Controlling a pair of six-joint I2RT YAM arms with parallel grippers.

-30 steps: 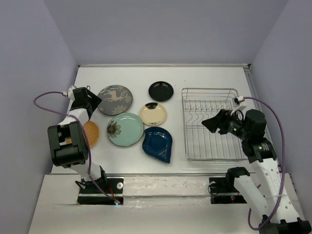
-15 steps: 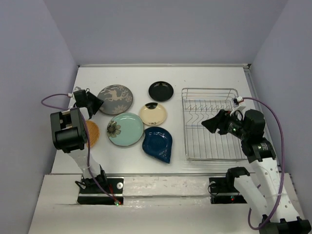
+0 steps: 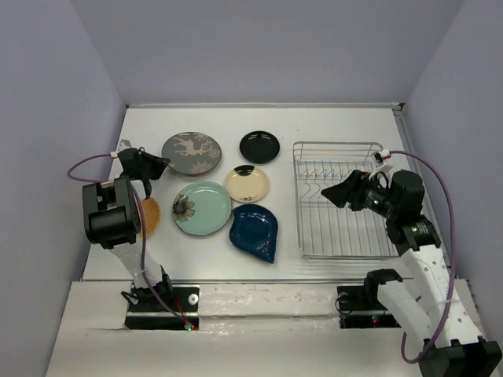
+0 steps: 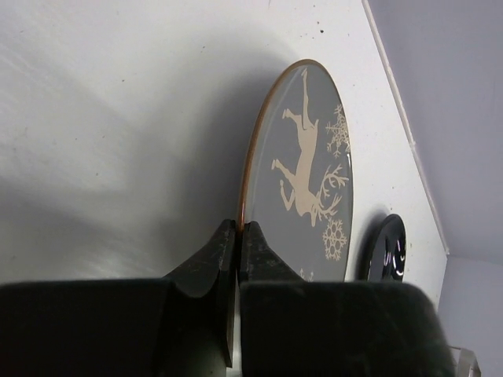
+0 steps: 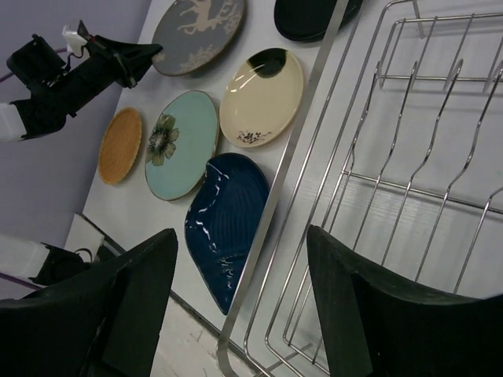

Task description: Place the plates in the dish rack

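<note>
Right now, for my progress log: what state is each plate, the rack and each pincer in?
grey plate: rim pinched by left pincer
black plate: lying flat
cream plate: lying flat
teal plate: lying flat
blue plate: lying flat
orange plate: lying flat
rack: empty
left pincer: shut on grey plate
right pincer: open, empty

The left arm (image 3: 111,224) hides part of the orange plate (image 3: 151,217) at middle left. The top edge crops the black plate (image 5: 306,20).

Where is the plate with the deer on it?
The deer plate is back left in the top view, just left of the black plate, its rim pinched by the left arm's fingers.
</note>
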